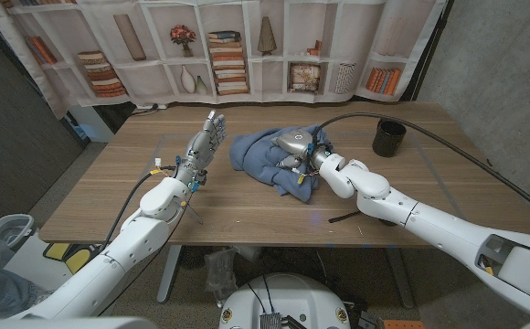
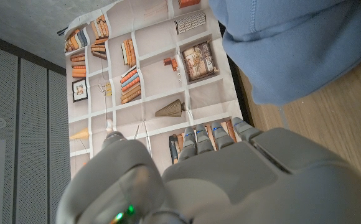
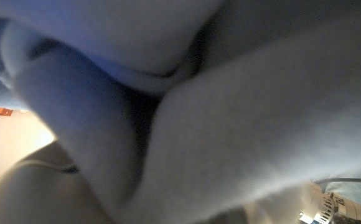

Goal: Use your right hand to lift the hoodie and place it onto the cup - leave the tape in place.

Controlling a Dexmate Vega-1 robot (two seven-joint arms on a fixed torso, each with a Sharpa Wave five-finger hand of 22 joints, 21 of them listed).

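Right robot hand (image 1: 294, 146) is buried in the blue hoodie (image 1: 265, 157), which lies bunched on the bench (image 1: 110, 196) just left of the black cup (image 1: 388, 138). Its fingers look curled into the cloth, yet whether they truly pinch a fold I cannot tell; the right wrist view is only blurred fabric pressed close. Left robot hand (image 1: 206, 139) is held level above the bench on the far side of the hoodie from the cup, fingers straight and holding nothing. The cup stands beside the hoodie's right edge, so the carry likely runs rightward from the right robot hand, the nearer one. No tape is visible; it may lie under the cloth.
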